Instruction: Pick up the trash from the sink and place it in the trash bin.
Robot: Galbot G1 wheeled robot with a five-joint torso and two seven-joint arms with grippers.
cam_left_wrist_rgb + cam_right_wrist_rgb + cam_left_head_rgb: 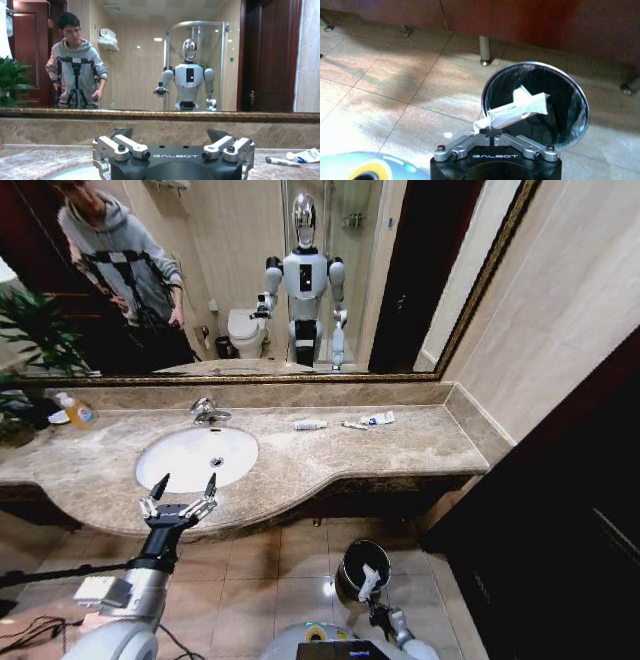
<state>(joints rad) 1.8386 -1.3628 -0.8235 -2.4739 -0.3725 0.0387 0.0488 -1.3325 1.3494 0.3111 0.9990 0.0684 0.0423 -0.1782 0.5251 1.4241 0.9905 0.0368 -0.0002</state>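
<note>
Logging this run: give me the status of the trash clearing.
Done: the sink basin looks clear. In hand: the right claw is shut on a white packet above the trash bin. Left: tubes on the countertop. The left claw is open at the counter's front edge.

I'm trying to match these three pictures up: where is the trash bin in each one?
Head view: bin on the floor, bottom centre, below the counter.
Right wrist view: bin directly beyond the right end effector.
Left wrist view: faces counter and mirror, above floor level.
Shared landmark: the white packet the right end effector holds over the bin, in head and right wrist views.
</note>
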